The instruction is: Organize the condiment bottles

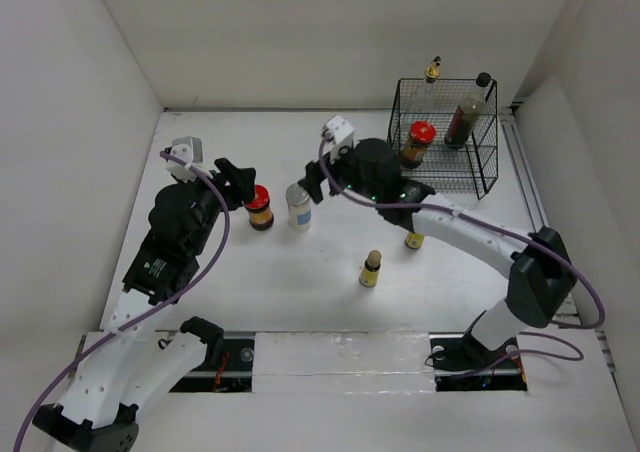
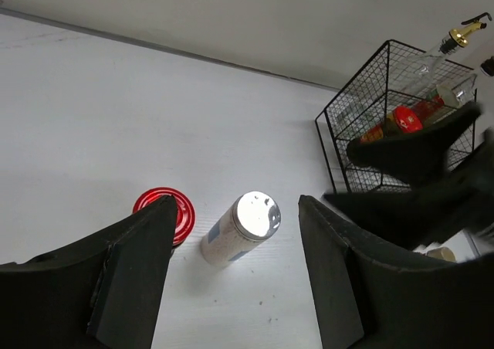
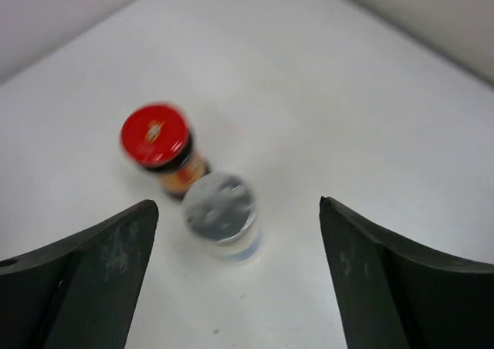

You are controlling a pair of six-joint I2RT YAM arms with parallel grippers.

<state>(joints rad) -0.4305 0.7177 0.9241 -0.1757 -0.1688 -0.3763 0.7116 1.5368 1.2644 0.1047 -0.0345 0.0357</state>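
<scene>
A red-lidded dark jar [image 1: 260, 208] and a silver-lidded shaker [image 1: 298, 207] stand side by side mid-table. My left gripper [image 1: 243, 184] is just left of the jar. In the left wrist view it [image 2: 238, 201] is open and empty, with the shaker [image 2: 241, 227] beyond the gap and the jar's lid [image 2: 164, 212] partly behind the left finger. My right gripper [image 1: 312, 182] hovers by the shaker, open [image 3: 238, 204], with the blurred shaker [image 3: 221, 215] and the jar [image 3: 158, 144] below it. Two tiny yellow bottles [image 1: 371, 269] [image 1: 413, 239] stand nearer the front.
A black wire basket [image 1: 480, 177] at the back right holds another red-lidded jar [image 1: 420, 142], a dark black-capped bottle [image 1: 468, 112] and a tall clear gold-capped bottle [image 1: 432, 77]. White walls enclose the table on the left, back and right.
</scene>
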